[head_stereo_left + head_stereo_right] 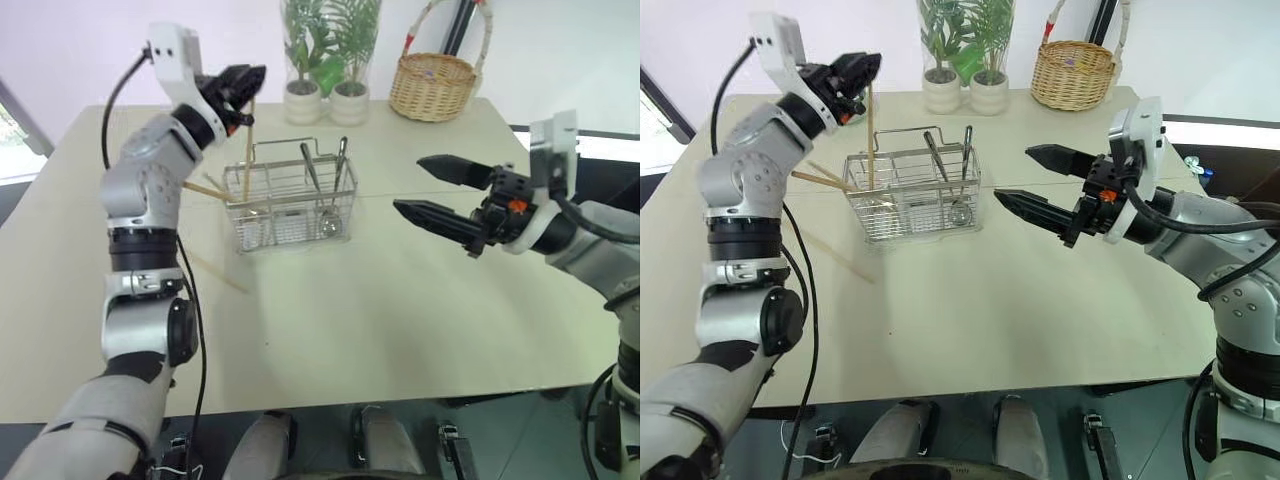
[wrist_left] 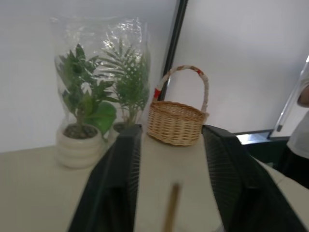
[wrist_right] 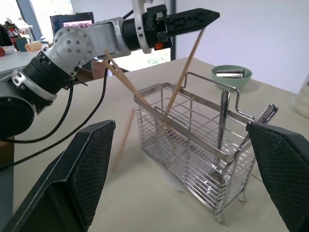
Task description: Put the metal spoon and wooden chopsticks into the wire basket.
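Note:
The wire basket (image 1: 290, 205) stands at the middle of the table. My left gripper (image 1: 240, 85) hovers above its left end, slightly open, its fingers (image 2: 116, 183) close on either side of a wooden chopstick (image 1: 248, 150) that stands upright in the basket. Two more chopsticks (image 1: 205, 188) lean out over the basket's left side, and one (image 1: 215, 272) lies on the table in front of it. The metal spoon (image 1: 328, 222) stands bowl down in the right end beside another metal utensil (image 1: 310, 165). My right gripper (image 1: 408, 185) hangs open to the right of the basket, empty.
A round wicker basket (image 1: 433, 85) and two potted plants (image 1: 303, 100) in clear wrap stand along the table's far edge. A green bowl (image 3: 231, 75) sits beyond the wire basket in the right wrist view. Bare tabletop (image 1: 400, 300) stretches in front.

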You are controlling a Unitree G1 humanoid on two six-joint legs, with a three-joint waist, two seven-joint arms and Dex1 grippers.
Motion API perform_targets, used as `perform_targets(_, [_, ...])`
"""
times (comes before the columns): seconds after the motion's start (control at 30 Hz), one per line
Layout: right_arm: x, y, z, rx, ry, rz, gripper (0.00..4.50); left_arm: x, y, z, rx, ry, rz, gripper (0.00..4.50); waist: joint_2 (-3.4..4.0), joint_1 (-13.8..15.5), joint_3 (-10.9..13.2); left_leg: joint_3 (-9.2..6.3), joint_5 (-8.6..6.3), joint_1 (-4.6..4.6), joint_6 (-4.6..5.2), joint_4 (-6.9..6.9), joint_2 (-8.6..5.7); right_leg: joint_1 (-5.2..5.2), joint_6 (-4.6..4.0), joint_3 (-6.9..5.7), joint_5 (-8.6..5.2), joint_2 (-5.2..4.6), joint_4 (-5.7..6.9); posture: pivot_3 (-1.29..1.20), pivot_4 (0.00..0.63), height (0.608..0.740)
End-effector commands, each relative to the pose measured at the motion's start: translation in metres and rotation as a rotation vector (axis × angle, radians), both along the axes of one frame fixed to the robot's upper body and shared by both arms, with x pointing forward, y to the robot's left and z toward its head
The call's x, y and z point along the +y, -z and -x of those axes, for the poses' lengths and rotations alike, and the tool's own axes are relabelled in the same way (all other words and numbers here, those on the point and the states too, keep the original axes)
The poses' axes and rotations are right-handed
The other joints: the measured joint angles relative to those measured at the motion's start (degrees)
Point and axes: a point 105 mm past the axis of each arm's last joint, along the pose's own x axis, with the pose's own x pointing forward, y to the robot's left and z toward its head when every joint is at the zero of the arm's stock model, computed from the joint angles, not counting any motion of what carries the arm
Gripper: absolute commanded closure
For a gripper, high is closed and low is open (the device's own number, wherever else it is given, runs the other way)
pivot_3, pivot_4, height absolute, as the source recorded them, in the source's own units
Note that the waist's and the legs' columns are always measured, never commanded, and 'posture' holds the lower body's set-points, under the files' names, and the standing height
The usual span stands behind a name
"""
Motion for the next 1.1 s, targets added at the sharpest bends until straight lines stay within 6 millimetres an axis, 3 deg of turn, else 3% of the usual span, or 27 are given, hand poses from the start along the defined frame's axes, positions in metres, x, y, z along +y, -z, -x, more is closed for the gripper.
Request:
perform_targets(0.03, [0.001, -0.008, 0.002, -0.042, -0.014, -0.004, 0.00, 0.006, -0.028, 0.017, -0.080, 0.004, 0.045, 0.51, 0.00, 0.0, 0.0, 0.01, 0.00, 0.01, 0.00, -0.01, 0.00, 0.01, 0.00, 0.00, 0.00, -0.01, -0.01, 0.00, 0.150, 0.710])
perform_targets(0.07, [0.001, -0.008, 0.001, -0.041, -0.016, -0.004, 0.00, 0.009, -0.030, 0.018, -0.074, -0.007, 0.057, 0.06, 0.01, 0.0, 0.0, 0.01, 0.00, 0.01, 0.00, -0.01, 0.00, 0.01, 0.00, 0.00, 0.00, 0.00, -0.01, 0.00, 0.150, 0.710])
perform_targets(0.17, [0.002, -0.007, 0.000, -0.037, -0.022, -0.003, 0.00, 0.023, -0.039, 0.022, -0.069, -0.040, 0.086, 0.06, 0.01, -0.1, 0.0, 0.02, 0.00, 0.03, 0.00, 0.00, 0.01, 0.01, 0.00, 0.00, 0.00, 0.01, 0.00, 0.00, 0.150, 0.710])
perform_targets(0.3, [0.002, -0.006, -0.002, -0.031, -0.031, 0.001, 0.00, 0.045, -0.068, 0.037, -0.106, -0.070, 0.146, 0.06, 0.03, -0.1, 0.0, 0.01, 0.00, 0.03, -0.01, -0.01, 0.07, -0.01, -0.01, 0.01, 0.01, 0.10, 0.02, 0.00, 0.150, 0.710])
perform_targets(0.43, [0.003, -0.004, -0.006, -0.022, -0.045, 0.005, 0.00, 0.083, -0.112, 0.057, -0.166, -0.189, 0.250, 0.06, 0.03, 0.0, 0.0, 0.00, 0.00, 0.01, -0.01, 0.00, 0.06, -0.01, -0.01, 0.00, 0.01, 0.11, -0.01, 0.00, 0.150, 0.710])
perform_targets(0.5, [0.005, -0.003, -0.007, -0.020, -0.054, 0.008, 0.00, 0.096, -0.118, 0.058, -0.147, -0.266, 0.285, 0.06, 0.04, -0.1, 0.0, 0.01, 0.00, 0.02, -0.01, -0.02, 0.05, 0.00, 0.00, 0.01, 0.01, 0.09, -0.05, 0.00, 0.150, 0.710])
perform_targets(0.57, [0.007, -0.001, -0.008, -0.016, -0.071, 0.012, 0.00, 0.119, -0.104, 0.046, -0.028, -0.481, 0.295, 0.06, 0.10, 0.0, 0.0, 0.02, 0.00, 0.09, -0.02, -0.02, 0.05, 0.07, 0.00, 0.01, 0.01, 0.09, -0.04, 0.00, 0.150, 0.710])
perform_targets(0.67, [0.011, 0.001, -0.007, -0.011, -0.107, 0.022, 0.00, 0.149, -0.046, 0.031, 0.265, -0.801, 0.270, 0.06, 0.22, 0.2, 0.0, 0.00, 0.00, 0.23, -0.01, -0.03, 0.04, 0.23, 0.02, 0.02, 0.01, 0.10, -0.02, 0.00, 0.150, 0.710])
perform_targets(0.77, [0.016, 0.006, -0.001, -0.002, -0.163, 0.054, 0.00, 0.167, 0.018, 0.033, 0.523, -1.004, 0.209, 0.06, 0.21, 0.1, 0.0, -0.04, 0.01, 0.25, -0.02, -0.01, 0.04, 0.24, 0.08, 0.05, 0.05, 0.15, 0.01, 0.00, 0.150, 0.710])
perform_targets(0.83, [0.017, 0.008, 0.001, -0.001, -0.183, 0.069, 0.00, 0.171, 0.049, 0.037, 0.642, -1.064, 0.195, 0.06, 0.10, 0.0, 0.0, -0.02, 0.02, 0.19, -0.05, 0.00, 0.04, 0.14, 0.08, 0.06, 0.06, 0.16, 0.06, 0.00, 0.150, 0.710])
perform_targets(0.93, [0.017, 0.008, 0.001, 0.000, -0.187, 0.072, 0.00, 0.160, 0.088, 0.036, 0.798, -1.082, 0.160, 0.06, -0.05, 0.1, 0.0, -0.03, 0.27, -0.04, -0.48, 0.01, 0.06, -0.11, 0.00, 0.06, 0.11, 0.18, 0.10, 0.00, 0.150, 0.710])
perform_targets(1.1, [0.019, 0.008, 0.002, 0.000, -0.189, 0.070, 0.00, 0.153, 0.119, 0.031, 0.895, -1.134, 0.096, 0.06, -0.05, 0.2, 0.0, 0.02, 0.25, -0.02, -0.48, 0.01, 0.04, -0.06, 0.00, 0.06, 0.12, 0.14, 0.03, 0.00, 0.150, 0.710])
